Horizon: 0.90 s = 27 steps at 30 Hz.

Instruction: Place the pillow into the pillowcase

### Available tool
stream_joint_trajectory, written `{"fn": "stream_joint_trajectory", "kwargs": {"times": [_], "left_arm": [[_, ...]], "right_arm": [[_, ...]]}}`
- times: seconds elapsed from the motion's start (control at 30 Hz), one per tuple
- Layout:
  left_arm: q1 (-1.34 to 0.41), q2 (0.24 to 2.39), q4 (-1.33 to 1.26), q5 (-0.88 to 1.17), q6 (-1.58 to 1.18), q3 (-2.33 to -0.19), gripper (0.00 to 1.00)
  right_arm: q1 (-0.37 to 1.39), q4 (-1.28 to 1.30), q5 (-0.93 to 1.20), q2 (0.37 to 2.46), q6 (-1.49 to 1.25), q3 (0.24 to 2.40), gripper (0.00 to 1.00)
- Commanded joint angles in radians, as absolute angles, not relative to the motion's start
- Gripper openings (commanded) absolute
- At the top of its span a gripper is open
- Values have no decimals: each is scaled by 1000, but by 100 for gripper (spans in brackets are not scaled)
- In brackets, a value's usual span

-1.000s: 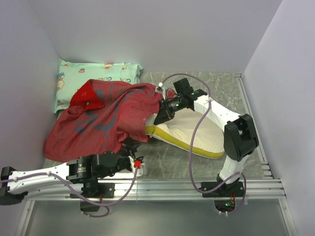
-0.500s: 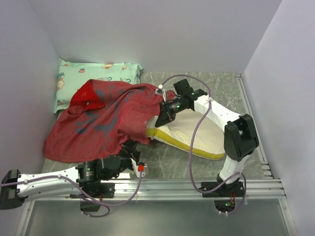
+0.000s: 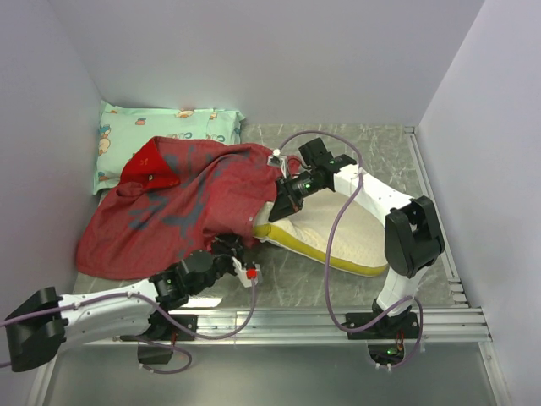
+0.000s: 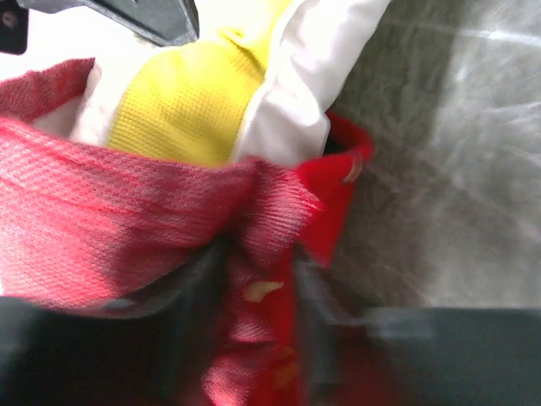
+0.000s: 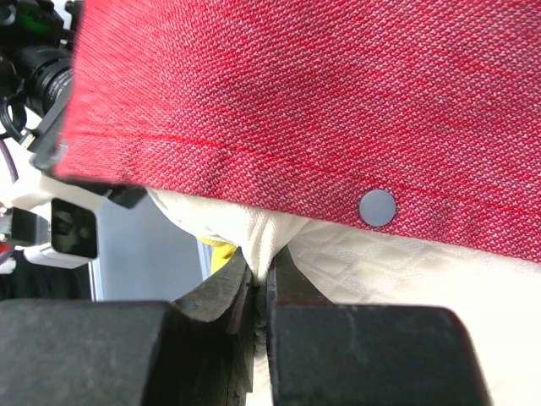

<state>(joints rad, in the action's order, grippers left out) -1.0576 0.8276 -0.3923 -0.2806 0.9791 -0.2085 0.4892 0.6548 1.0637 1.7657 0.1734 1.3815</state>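
Observation:
The red pillowcase (image 3: 177,207) lies crumpled at the left, its open edge over the left end of the cream pillow (image 3: 338,228) with the yellow band. My right gripper (image 3: 283,199) sits at that opening. In the right wrist view the right gripper (image 5: 260,271) is shut, pinching a fold of the pillow (image 5: 406,271) just under the pillowcase hem (image 5: 296,93). My left gripper (image 3: 228,249) is at the case's near edge. In the blurred left wrist view its fingers (image 4: 199,279) squeeze a fold of the pillowcase (image 4: 110,211) below the pillow's yellow corner (image 4: 177,101).
A mint-green printed pillow (image 3: 161,127) lies at the back left against the wall, partly under the red case. Walls close in the left, back and right. A metal rail (image 3: 338,317) runs along the near edge of the grey marbled table (image 3: 296,271).
My left arm has swung forward, bringing its gripper up to the pillowcase's near edge, and its jaws have narrowed onto the fabric. The right gripper has barely shifted.

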Motion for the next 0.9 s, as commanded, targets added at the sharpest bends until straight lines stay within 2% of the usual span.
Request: {"fn": "stream_joint_trajectory", "kwargs": {"times": [0.0,0.03,0.07,0.17,0.23,0.43,0.57,0.77,0.8,0.83,0.87], "left_arm": [[-1009,896,-497,-215,999,-277,23],[-1009,899,-471,-174,990,-296,1],[-1011,884,-387,-138,962,-337,0],[-1046,816,-229,18,917,-389,0],[-1144,804,-161,63,885,-422,0],[-1373,896,-63,91,724,-601,0],[-1407,1024,-55,161,661,-701,0],[-1407,1088,-45,224,588,-651,0],[-1405,1078,-25,212,571,-644,1],[-1404,1066,-6,197,516,-644,7],[-1404,1039,70,178,479,-670,14]], "right_arm": [[482,677,1155,1729,172,1397,0],[482,652,1154,1730,163,1396,0],[483,638,1149,1730,137,1394,0],[482,534,1123,1735,50,1381,0],[486,449,1109,1746,2,1376,0],[518,226,1022,1749,-201,1341,0],[540,100,985,1753,-335,1296,0],[561,-149,966,1772,-466,1062,0],[560,-146,995,1775,-451,1034,0],[557,-77,1008,1770,-424,1031,0],[554,-33,1018,1760,-357,1032,20]]}}
